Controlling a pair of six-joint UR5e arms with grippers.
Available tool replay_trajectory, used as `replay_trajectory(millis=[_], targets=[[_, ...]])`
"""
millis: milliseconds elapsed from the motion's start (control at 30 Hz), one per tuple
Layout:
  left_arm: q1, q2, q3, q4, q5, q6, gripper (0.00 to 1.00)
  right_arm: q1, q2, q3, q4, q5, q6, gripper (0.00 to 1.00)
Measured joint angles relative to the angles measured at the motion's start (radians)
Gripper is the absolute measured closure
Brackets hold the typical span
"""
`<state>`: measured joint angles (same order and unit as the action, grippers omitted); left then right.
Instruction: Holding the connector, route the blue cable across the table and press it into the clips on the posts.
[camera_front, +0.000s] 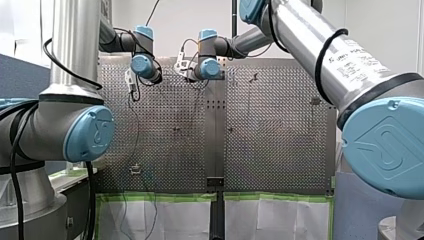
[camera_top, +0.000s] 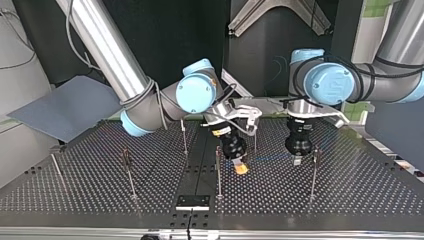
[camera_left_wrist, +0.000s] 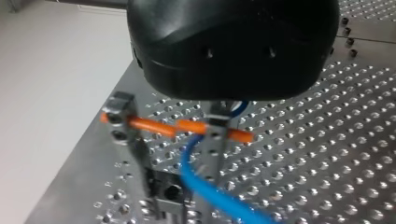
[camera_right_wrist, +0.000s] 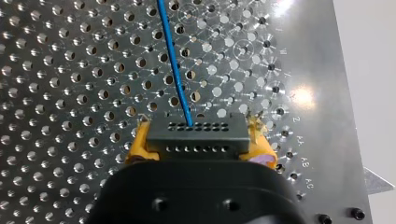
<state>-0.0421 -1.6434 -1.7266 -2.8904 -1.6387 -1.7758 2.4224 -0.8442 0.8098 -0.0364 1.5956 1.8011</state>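
— Where is the connector?
— In my right gripper (camera_top: 241, 168). Its yellow pads (camera_right_wrist: 137, 148) are clamped on the two ends of the dark connector (camera_right_wrist: 196, 133), a block with rows of small holes. It hangs low over the perforated surface (camera_top: 350, 192), close to the middle seam and toward the edge far from the arm bases.
— And the blue cable?
— The blue cable (camera_right_wrist: 176, 70) comes out of the connector's face ahead of the gripper and runs straight away over the holes of the surface. In the top view a faint blue line stretches from there across to my left gripper (camera_top: 297, 160).
— Does the left gripper hold it?
— I cannot tell. In the left wrist view the cable curves down close under the black gripper body, where an orange bar (camera_left_wrist: 154, 127) lies crosswise. Whether the cable is pinched there does not show.
— Any posts nearby?
— One post (camera_top: 313, 172) stands just beside the left gripper, on the side away from the right gripper. A second post (camera_top: 218, 172) stands just beside the right gripper, at the seam. More posts (camera_top: 129, 172) stand well apart from both, toward the side edge beyond the seam.
— Is the cable in a clip?
— That is too small to tell.
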Motion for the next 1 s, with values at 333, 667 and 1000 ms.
replay_trajectory(millis=[333, 667, 1000], targets=[[-0.015, 0.007, -0.066, -0.018, -0.051, 0.023, 1.0, 0.007, 0.004, 0.043, 0.002, 0.004, 0.01, 1.0], [-0.035, 0.008, -0.161, 0.028, -0.07, 0.026, 1.0, 0.01, 0.006, 0.108, 0.004, 0.006, 0.011, 1.0], [-0.055, 0.007, -0.252, 0.057, -0.072, 0.017, 1.0, 0.0, 0.006, 0.165, 0.003, 0.006, 0.011, 1.0]])
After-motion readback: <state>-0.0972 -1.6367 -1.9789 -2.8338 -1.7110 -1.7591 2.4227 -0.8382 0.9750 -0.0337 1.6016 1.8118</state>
